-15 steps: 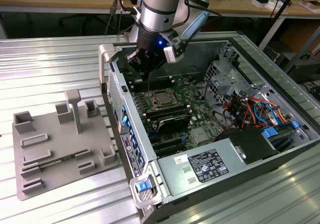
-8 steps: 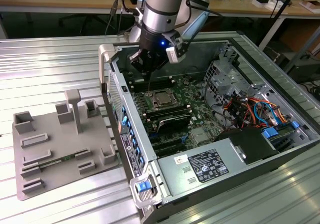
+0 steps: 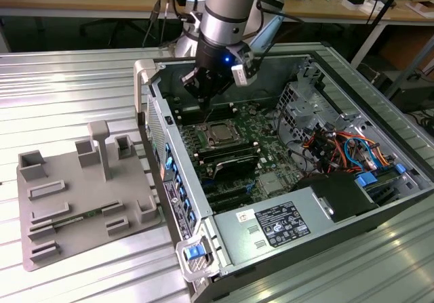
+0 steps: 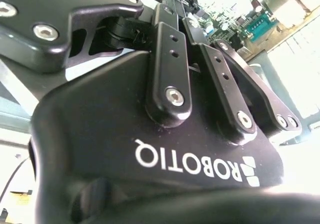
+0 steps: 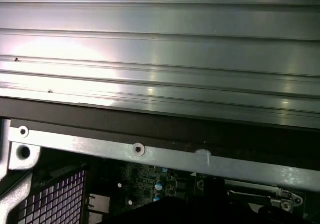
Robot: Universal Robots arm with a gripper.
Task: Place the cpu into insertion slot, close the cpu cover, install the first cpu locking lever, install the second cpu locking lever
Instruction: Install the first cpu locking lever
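- cpu [image 3: 218, 134] is sitting in the insertion slot [image 3: 203, 132] on the motherboard [image 3: 261, 123], roughly mid-board inside the open pc case [image 3: 407, 201]. silvery top facing up, lies flat afaict
- cpu cover [image 3: 218, 123]: there's a silver frame round the chip, looks down over it but can't tell if it's fully shut. levers too small to make out from the exterior view
- my gripper [image 3: 202, 99] hangs just above the board, a bit to the far side of the cpu in the exterior view, not touching the chip. fingers look drawn close together w/ nothing between them
- in the second wrist view the gripper body [image 4: 165, 159] and its black finger links [image 4: 169, 68] are up close, green board visible beyond them
- black memory slots [image 3: 230, 159] run just on the near side of the cpu
- grey power supply box [image 3: 271, 225] at the near end of the case, drive cage w/ red + blue cables [image 3: 339, 147] toward the exterior view's right
- first wrist view: the ribbed metal table [image 5: 160, 43] and the case's silver edge rail [image 5: 150, 154], bit of board below that
- outside the case, on the exterior view's left, a grey fixture tray [image 3: 85, 201] w/ upright blocks sits on the table [image 3: 61, 93], well apart from me
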